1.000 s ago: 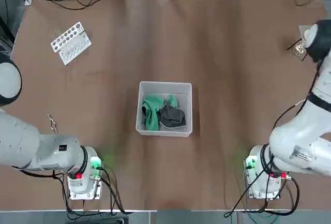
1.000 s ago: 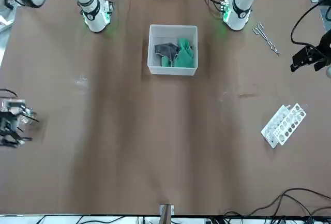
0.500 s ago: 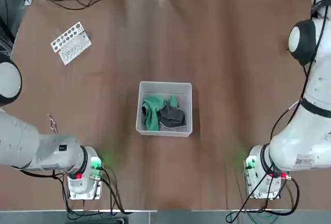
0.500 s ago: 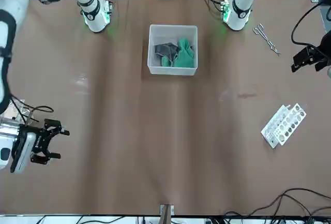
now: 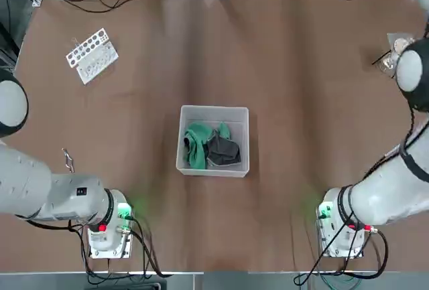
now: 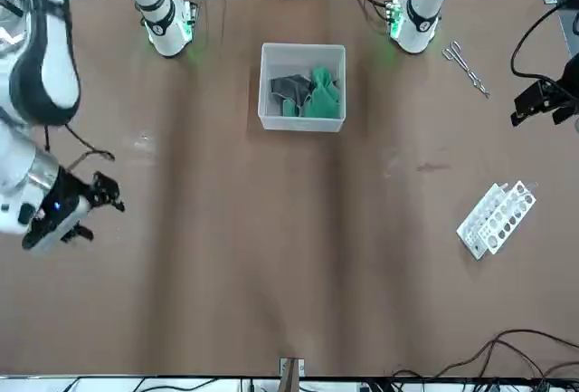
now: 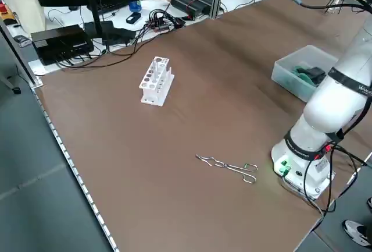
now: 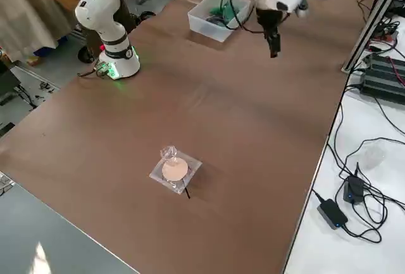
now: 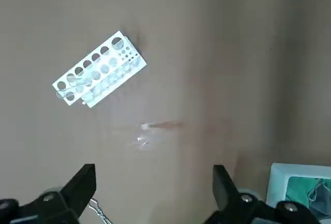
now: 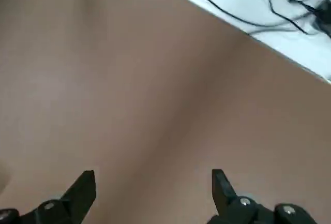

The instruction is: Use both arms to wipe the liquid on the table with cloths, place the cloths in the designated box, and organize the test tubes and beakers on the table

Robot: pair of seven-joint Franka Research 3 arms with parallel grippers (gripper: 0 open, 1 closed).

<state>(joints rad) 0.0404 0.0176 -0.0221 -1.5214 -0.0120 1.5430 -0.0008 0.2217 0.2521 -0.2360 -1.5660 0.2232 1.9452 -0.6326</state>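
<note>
The designated box [image 5: 214, 112] stands mid-table with the green cloth [image 5: 196, 145] and the dark cloth [image 5: 224, 150] inside it. My left gripper [image 9: 152, 188] hangs open high over the table's left part, above a faint wet smear [image 9: 155, 126] and near the white rack [image 9: 98, 69]. My right gripper [image 6: 95, 197] is open over bare table on the right side, also seen as a black gripper [image 8: 273, 40] pointing down. A small beaker [image 8: 169, 154] stands on a clear square dish far right. Test tubes are out of view.
Metal tongs [image 5: 67, 159] lie near the left arm's base [image 5: 107, 226]. The rack [image 5: 92, 55] lies at the far left. Cables and power bricks [image 8: 345, 192] sit on the white bench beyond the table's right edge. The right arm's elbow [image 5: 412, 72] hangs over the beaker's corner.
My right arm has swung, carrying its open gripper from the table's right edge inward over the table. The left arm, box and cloths have not moved.
</note>
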